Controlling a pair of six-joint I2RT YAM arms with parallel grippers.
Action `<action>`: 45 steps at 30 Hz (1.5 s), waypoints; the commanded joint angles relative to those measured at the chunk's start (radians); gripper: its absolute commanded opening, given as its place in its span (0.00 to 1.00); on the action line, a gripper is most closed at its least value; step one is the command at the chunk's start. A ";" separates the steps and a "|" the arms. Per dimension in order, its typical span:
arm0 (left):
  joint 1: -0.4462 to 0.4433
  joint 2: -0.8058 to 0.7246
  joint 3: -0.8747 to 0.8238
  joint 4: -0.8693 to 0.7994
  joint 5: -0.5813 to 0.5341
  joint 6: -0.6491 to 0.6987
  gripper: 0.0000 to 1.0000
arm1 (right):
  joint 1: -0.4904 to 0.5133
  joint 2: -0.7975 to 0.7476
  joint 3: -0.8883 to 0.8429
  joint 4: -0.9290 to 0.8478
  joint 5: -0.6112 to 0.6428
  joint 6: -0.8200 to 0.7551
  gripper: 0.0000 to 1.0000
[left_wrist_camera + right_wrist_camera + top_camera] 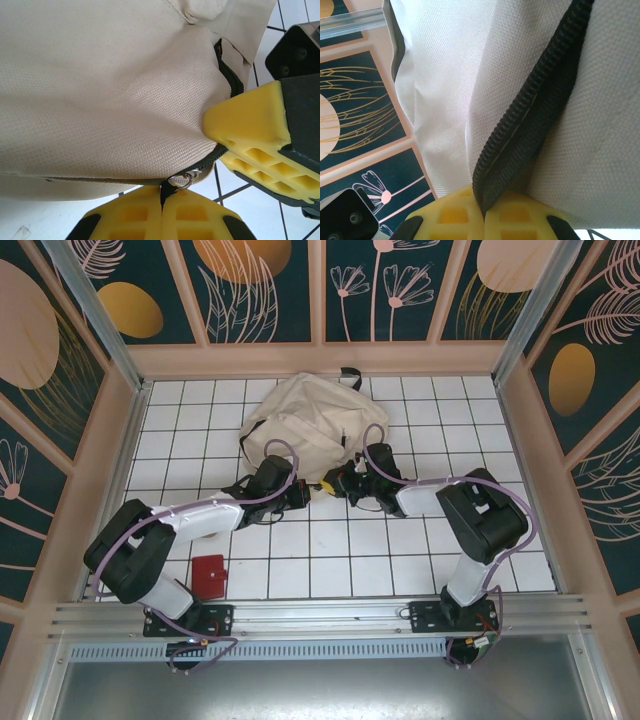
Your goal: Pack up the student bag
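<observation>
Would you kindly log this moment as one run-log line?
student bag: lying on tiled table | left tool: shut on zipper pull tab | right tool: shut on zipper | red flat item: loose on table

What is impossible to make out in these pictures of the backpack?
- Contents of the backpack: hidden by its own fabric, all views.
- End of the black strip: hidden between the left fingers, left wrist view.
- Ends of the zipper: cut off by frame edges and the right fingers, right wrist view.
- The red flat item: too small to identify, top view.
</observation>
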 commanded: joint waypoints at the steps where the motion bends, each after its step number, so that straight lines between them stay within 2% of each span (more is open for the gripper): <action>1: 0.072 -0.013 -0.040 -0.233 -0.204 -0.084 0.00 | -0.088 -0.018 -0.040 -0.083 0.219 -0.037 0.00; 7: 0.106 -0.020 -0.051 -0.221 -0.184 -0.121 0.00 | -0.088 -0.016 -0.046 -0.128 0.254 -0.044 0.00; 19: 0.171 -0.055 -0.078 -0.275 -0.238 -0.216 0.00 | -0.090 -0.034 -0.035 -0.185 0.306 -0.068 0.00; 21: 0.188 -0.062 -0.093 -0.254 -0.206 -0.209 0.00 | -0.092 -0.031 -0.035 -0.181 0.306 -0.074 0.00; 26: 0.186 -0.040 -0.104 -0.083 0.023 -0.120 0.00 | -0.065 -0.017 0.014 -0.104 0.217 -0.133 0.00; 27: 0.186 -0.042 -0.104 -0.067 0.040 -0.104 0.00 | -0.057 -0.014 0.032 -0.104 0.202 -0.148 0.02; 30: 0.186 -0.053 -0.087 -0.062 0.072 -0.046 0.00 | -0.050 0.005 0.048 -0.052 0.120 -0.137 0.33; 31: 0.186 -0.056 -0.083 -0.060 0.085 -0.026 0.00 | -0.049 0.011 0.052 -0.047 0.095 -0.129 0.40; 33: 0.186 -0.064 -0.082 -0.059 0.100 -0.008 0.00 | -0.045 0.011 0.052 -0.038 0.061 -0.128 0.48; 36: 0.186 -0.064 -0.080 -0.049 0.134 0.011 0.06 | -0.037 -0.010 0.041 -0.022 0.020 -0.157 0.52; 39: 0.186 -0.059 -0.061 -0.056 0.153 0.033 0.12 | -0.026 -0.038 0.063 -0.136 0.046 -0.262 0.53; 42: 0.186 -0.050 -0.038 -0.086 0.154 0.058 0.12 | -0.019 -0.057 0.075 -0.258 0.108 -0.334 0.52; 45: 0.186 -0.046 -0.035 -0.088 0.163 0.064 0.08 | -0.005 -0.066 0.055 -0.283 0.117 -0.315 0.52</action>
